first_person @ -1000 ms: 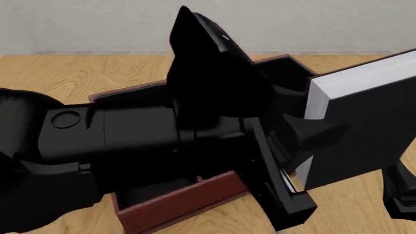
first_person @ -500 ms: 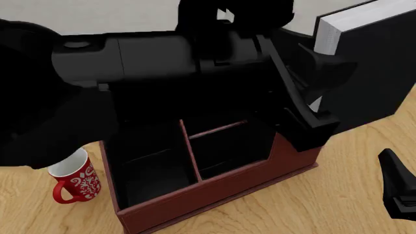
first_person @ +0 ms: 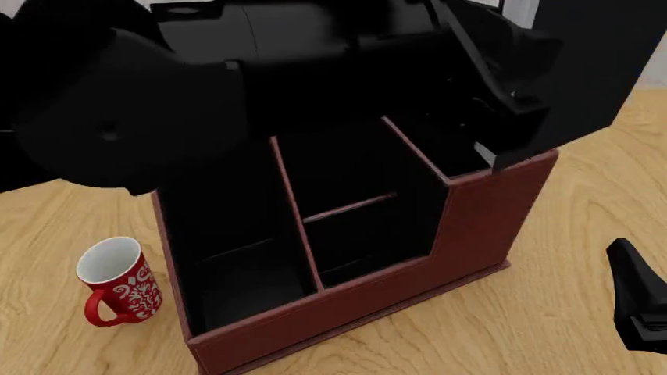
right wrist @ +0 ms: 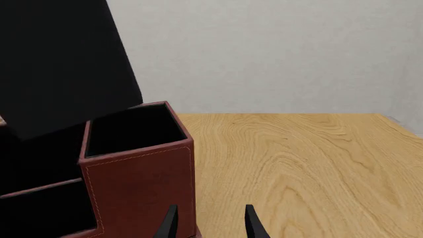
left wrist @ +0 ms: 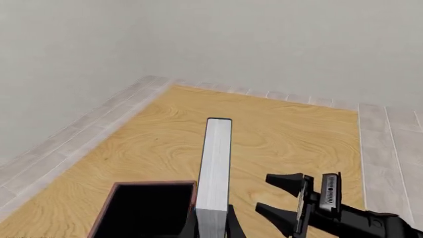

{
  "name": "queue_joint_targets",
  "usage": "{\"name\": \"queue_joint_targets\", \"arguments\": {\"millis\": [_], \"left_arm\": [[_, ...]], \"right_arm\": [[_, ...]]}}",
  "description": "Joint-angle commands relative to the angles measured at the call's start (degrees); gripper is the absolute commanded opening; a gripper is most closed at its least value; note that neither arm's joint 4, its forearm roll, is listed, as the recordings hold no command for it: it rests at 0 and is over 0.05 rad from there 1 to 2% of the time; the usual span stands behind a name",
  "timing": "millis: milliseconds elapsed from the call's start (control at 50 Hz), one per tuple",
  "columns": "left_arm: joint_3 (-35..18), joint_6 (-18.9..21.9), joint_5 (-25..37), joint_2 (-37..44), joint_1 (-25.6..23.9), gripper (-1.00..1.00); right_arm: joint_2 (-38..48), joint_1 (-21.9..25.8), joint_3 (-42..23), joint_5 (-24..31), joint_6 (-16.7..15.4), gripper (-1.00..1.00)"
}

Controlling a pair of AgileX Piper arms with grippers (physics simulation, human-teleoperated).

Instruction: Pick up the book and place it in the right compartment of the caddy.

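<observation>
Up close, at the near right edge of the wooden table (first_person: 563,305), the right gripper (right wrist: 207,224) sits low w/ its two fingers spread and nothing between them; in the front view only part of it shows, at the frame's right edge, and it aims past the tall end of the caddy (first_person: 344,312) from just beside it. Toward the near left corner stands a red mug (first_person: 117,283) w/ white pattern and white inside, upright, handle toward the viewer, just beside the caddy's left wall but not touching it. The caddy itself, reddish-brown w/ black interior, fills the middle of the table: two wider sections w/ lowered fronts, then the right compartment (right wrist: 132,130), narrower w/ a full-height front wall and open at the top. Above that end, the left gripper (left wrist: 213,225) pinches the book (left wrist: 215,168) at its lower part, one finger on each cover, white page edges facing the wrist cam. The book hangs clear of the table, held nearly upright w/ a slight tilt; in the right wrist view its black cover (right wrist: 63,64) hangs over the caddy's right end, lower edge about level w/ the compartment's rim. Whether any corner has crossed the rim, can't tell. The left arm's dark bulk blocks much of the front view's upper half. Beyond the table's far edge: pale tiled floor, plain grey wall.
</observation>
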State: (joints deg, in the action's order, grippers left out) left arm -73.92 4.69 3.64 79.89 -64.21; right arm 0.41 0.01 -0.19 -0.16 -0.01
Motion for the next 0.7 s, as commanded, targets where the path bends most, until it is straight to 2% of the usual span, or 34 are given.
{"name": "queue_joint_targets", "arguments": {"millis": [20, 700], "left_arm": [[-2.4, 1.8, -1.7, 2.6, 2.6, -1.0], [-6.5, 1.2, -6.1, 14.5, 11.9, -1.0]], "right_arm": [[0.0, 0.0, 0.0, 0.0, 0.0, 1.0], [0.0, 0.0, 0.0, 0.0, 0.0, 1.0]]}}
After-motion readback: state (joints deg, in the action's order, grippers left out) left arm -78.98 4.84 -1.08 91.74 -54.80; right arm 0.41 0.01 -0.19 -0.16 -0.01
